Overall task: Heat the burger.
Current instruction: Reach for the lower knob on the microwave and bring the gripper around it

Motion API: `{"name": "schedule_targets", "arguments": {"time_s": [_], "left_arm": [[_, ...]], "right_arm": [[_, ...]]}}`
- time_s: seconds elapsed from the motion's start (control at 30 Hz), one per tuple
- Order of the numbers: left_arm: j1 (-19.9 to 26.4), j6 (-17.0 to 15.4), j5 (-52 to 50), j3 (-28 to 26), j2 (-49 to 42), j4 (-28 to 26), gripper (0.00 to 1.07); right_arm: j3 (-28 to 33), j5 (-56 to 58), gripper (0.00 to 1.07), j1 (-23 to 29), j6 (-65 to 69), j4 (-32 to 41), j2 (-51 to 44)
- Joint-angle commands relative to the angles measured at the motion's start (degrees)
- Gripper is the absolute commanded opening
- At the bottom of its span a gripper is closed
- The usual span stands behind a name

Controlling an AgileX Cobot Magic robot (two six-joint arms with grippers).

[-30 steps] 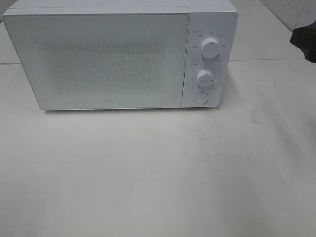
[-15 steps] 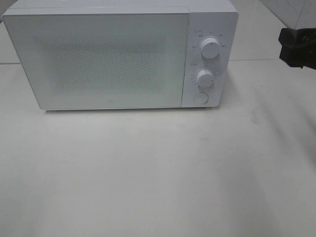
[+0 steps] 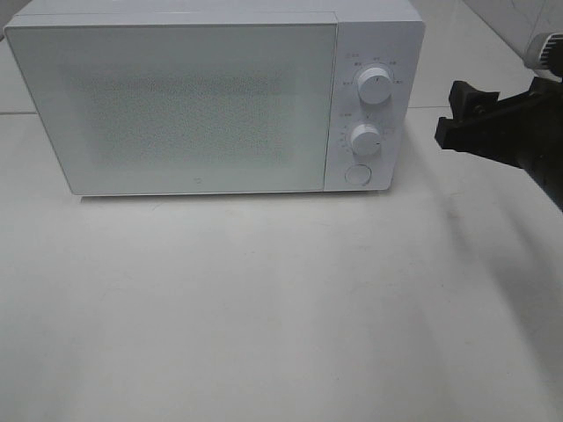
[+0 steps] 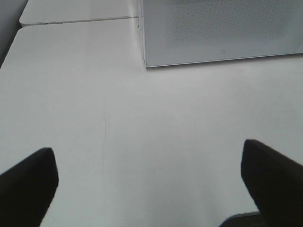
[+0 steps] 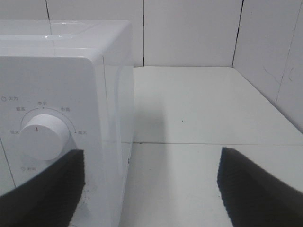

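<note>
The burger is out of view. A white microwave (image 3: 202, 105) stands at the back of the table with its door closed; its window shows nothing clearly inside. My right gripper (image 3: 450, 119) comes in from the right edge, open and empty, a short way right of the control panel. The right wrist view has the open gripper (image 5: 151, 156) facing the microwave's right front corner, near the upper knob (image 5: 41, 137). My left gripper (image 4: 147, 156) is open and empty over bare table, in front of the microwave's (image 4: 218, 33) lower left corner.
The control panel carries an upper knob (image 3: 376, 85), a lower knob (image 3: 365, 139) and a round button (image 3: 357, 174). A white tiled wall (image 5: 189, 33) stands behind and to the right. The white table (image 3: 264, 308) spreads in front of the microwave.
My right gripper has moved in from the right edge toward the microwave's control panel. The microwave and the left gripper have not moved.
</note>
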Motion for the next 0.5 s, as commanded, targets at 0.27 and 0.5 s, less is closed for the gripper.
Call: {"name": "schedule_targets", "arguments": {"time_s": [0.27,0.5], "left_arm": [[0.2,0.1,-0.7,0.1,-1.0,-0.6,0.98],[0.2,0.1,-0.7,0.1,-1.0,-0.5,0.98]], "right_arm": [[-0.2,-15.2,0.75,11.2,-0.7,12.4,9.1],[-1.1,-16.9,0.75,14.7,-0.5,13.4,12.4]]}}
